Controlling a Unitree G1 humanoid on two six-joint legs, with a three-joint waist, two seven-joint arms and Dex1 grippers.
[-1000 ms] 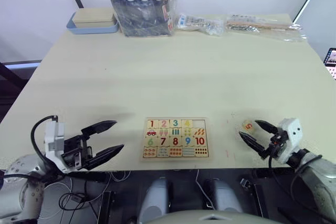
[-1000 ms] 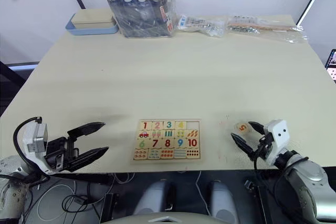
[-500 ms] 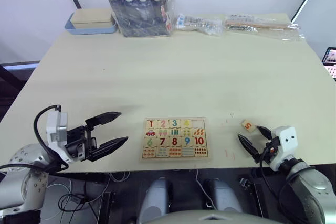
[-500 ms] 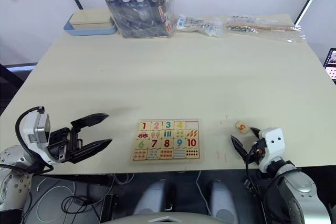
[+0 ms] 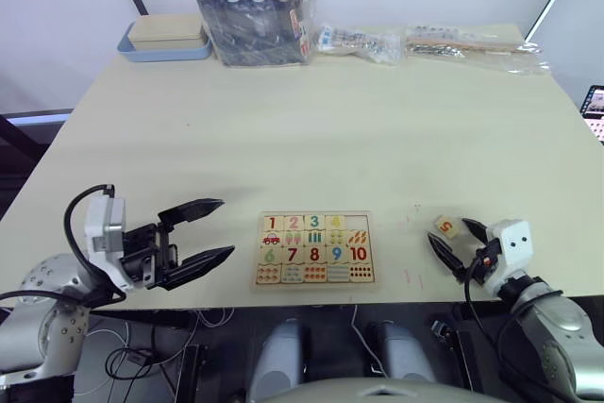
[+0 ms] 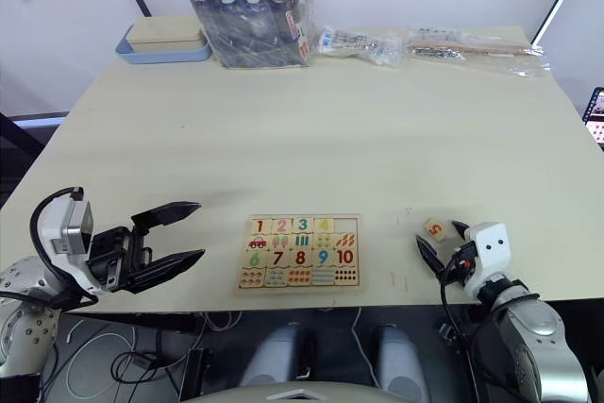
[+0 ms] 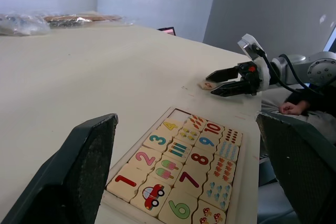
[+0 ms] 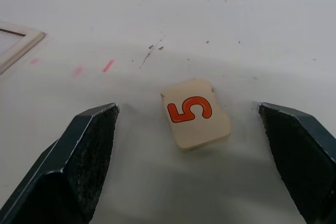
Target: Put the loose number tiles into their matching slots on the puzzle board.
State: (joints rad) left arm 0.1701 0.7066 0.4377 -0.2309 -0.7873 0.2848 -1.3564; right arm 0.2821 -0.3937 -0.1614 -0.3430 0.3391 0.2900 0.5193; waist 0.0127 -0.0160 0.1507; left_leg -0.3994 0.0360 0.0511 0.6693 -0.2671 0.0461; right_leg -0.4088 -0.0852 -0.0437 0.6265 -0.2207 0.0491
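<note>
The right end effector [image 5: 461,245] sits low over the surface [image 5: 311,129], its two black fingers spread wide and holding nothing. Between those fingers, from the right wrist view, lies the number 5 tile [image 8: 195,114], flat on the surface with its orange-red digit face up, untouched by either finger. In the head views that tile [image 5: 445,226] lies just off the fingertips, on the side away from the robot, and well to the right of the puzzle board [image 5: 314,249].

Over to the left end effector [image 5: 209,231]: fingers wide apart too, empty, hovering just left of the puzzle board and pointing toward it. Its wrist view looks straight across the board [image 7: 178,171] to the right end effector [image 7: 223,82] and the number 5 tile [image 7: 206,84] beyond.

The puzzle board lies flat near the robot's edge of the surface. Tiles 1, 2, 3 and 4 are seated in the top row, and the slot at the right end of that row, above the 10, stands empty. Printed squares 6 to 10 run along the row below, with picture squares between and underneath.

Far beyond the puzzle board, along the surface's back edge, sit a blue tray with a pale box [image 5: 166,39], a plastic-wrapped dark bundle [image 5: 255,11], and two clear bags [image 5: 359,41] [image 5: 472,46] further right.
</note>
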